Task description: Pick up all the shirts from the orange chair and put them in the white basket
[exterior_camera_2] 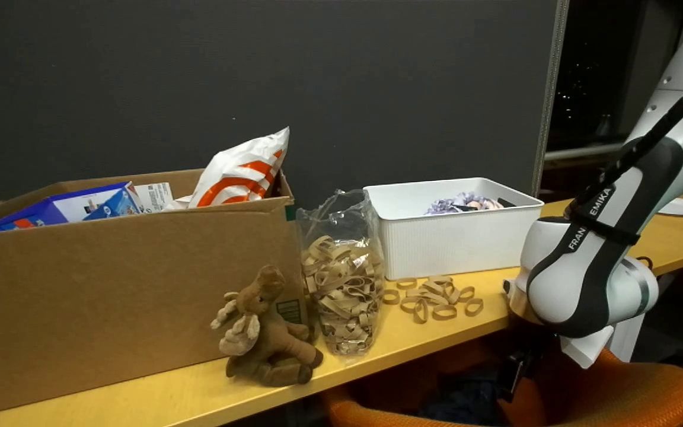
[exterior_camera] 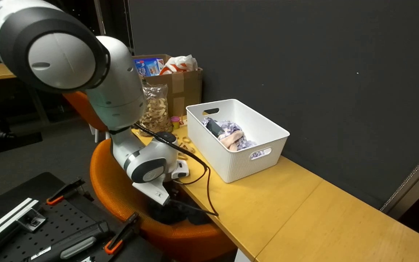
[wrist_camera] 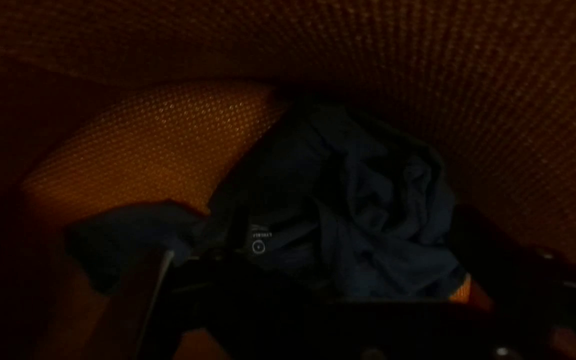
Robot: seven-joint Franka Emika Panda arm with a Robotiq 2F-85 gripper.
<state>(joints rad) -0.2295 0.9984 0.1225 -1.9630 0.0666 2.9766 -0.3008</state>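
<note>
The dark shirt (wrist_camera: 393,260) is bunched on the orange chair (wrist_camera: 168,135) under the gripper (wrist_camera: 355,227), its jaws spread. The folds right of the white mark (wrist_camera: 258,246) should be pinched deeply, then raised clear of the near edge of the table (exterior_camera_2: 436,333) before the basket (exterior_camera_2: 454,249) is approached.

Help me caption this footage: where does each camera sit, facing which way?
In an exterior view: high, looking down at the white basket and orange chair; much of the arm shows.
In an exterior view: set lower, facing the cardboard box; arm at right.
Wrist view: on the arm's end, facing dark cloth in the chair; gripper at bottom.
Both exterior views share basket, chair, box, arm.
</note>
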